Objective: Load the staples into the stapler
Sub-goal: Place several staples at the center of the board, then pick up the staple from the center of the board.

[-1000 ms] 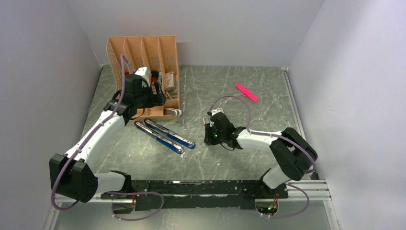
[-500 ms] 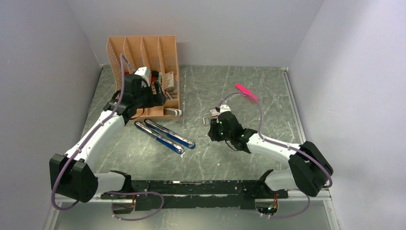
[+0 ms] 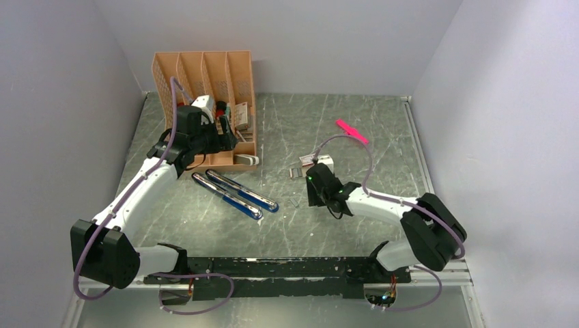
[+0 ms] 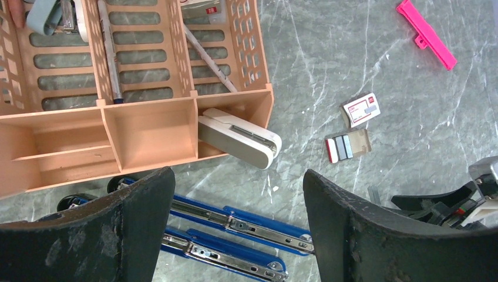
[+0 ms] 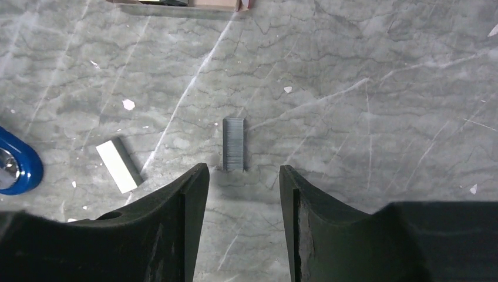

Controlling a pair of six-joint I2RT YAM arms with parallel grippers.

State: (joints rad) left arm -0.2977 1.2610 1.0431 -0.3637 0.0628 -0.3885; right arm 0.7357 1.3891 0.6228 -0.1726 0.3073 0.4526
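Top external view: the left end effector was seen at 10 o'clock on the desk, over the near end of the orange rack, with its fingers spread wide and nothing between them. At 5 o'clock from it the blue stapler lay opened out flat, its metal rail exposed. In the left wrist view a beige stapler was seen against the rack's corner. Further right, near the desk's centre, one loose strip of staples lay flat. In the right wrist view a paler second strip was seen at 9 o'clock from it. At about 12 o'clock from the loose strip sat the pink-and-white box and its open tray, in which more strips appeared to lie.

The strip was judged very light and stiff along its length, but brittle: it could be snapped by bending or a hard squeeze. Its smooth metal sides were judged slippery, and its low profile left little to pinch. A gentle hold across the two long sides, at mid-length, was judged best.

The right arm was stretched low toward the desk's centre. The right end effector was pointed down at the desk with its fingers parted and nothing clasped. The strip lay just beyond the gap at 12 o'clock, lengthwise with the fingers' reach. The pink stick lay well apart at 1 o'clock.
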